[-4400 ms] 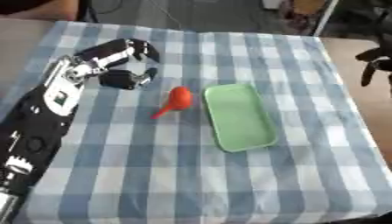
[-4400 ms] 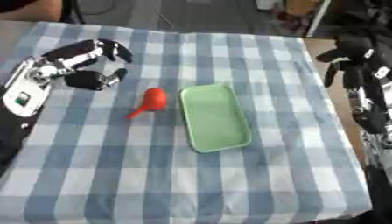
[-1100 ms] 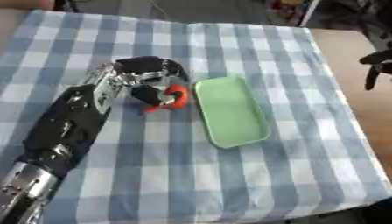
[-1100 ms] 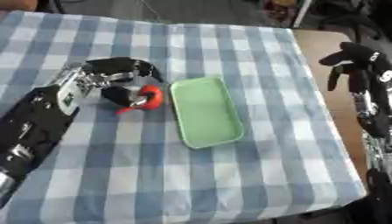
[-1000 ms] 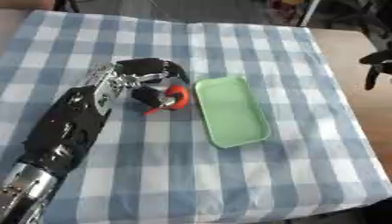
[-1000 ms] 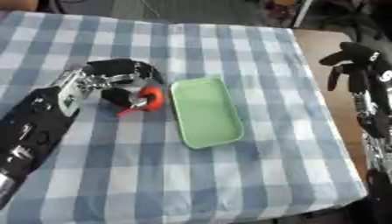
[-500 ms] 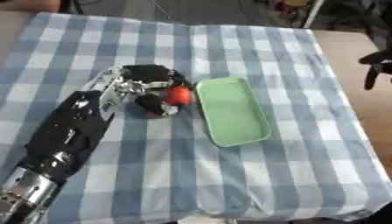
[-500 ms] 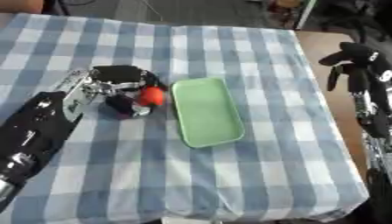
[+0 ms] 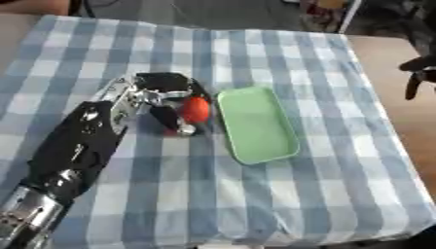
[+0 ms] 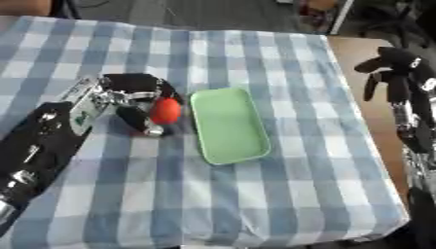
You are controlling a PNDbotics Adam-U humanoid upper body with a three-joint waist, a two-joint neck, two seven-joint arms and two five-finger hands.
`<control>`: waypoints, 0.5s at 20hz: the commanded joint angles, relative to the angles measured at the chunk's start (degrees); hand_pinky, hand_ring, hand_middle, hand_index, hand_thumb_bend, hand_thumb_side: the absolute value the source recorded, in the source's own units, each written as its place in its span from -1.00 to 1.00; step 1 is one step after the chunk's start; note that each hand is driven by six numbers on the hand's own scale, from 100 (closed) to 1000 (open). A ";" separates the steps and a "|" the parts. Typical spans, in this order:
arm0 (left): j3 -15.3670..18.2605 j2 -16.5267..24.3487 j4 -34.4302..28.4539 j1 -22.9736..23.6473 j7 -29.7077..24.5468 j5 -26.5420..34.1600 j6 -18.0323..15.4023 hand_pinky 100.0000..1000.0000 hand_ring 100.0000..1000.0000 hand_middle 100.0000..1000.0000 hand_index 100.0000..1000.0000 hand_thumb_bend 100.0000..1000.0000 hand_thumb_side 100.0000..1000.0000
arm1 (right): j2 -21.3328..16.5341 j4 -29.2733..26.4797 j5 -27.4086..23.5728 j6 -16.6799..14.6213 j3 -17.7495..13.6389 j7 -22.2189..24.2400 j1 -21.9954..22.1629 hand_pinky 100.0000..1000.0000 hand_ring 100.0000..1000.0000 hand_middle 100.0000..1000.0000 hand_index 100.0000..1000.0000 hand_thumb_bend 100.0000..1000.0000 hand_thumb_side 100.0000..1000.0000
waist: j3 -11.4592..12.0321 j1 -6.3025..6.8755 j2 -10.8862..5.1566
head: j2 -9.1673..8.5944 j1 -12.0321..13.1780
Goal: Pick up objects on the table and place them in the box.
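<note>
While gripped by left robot hand (image 9: 162,95), red object (image 9: 194,109) beside green tray (image 9: 264,141).

Blue-and-white checked cloth (image 9: 255,194) over the tabletop; a pale green tray (image 9: 255,124); a red-orange object (image 9: 195,109); black and silver left hand (image 9: 162,95).

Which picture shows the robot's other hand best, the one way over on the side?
The right eye view: the whole right hand shows there, raised beyond the table's edge with fingers hanging down. The left eye view catches only a few dark fingers at its right border.
</note>
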 commanded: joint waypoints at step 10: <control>-0.77 2.82 -2.89 0.46 -7.24 1.62 -7.07 -1.00 -0.59 -0.14 0.32 -0.54 -0.15 | -0.91 -0.58 -0.09 -0.11 -0.53 0.06 -0.71 -0.61 0.23 0.10 0.66 -1.00 0.31 | 0.34 0.16 -0.73 | 0.00 -0.57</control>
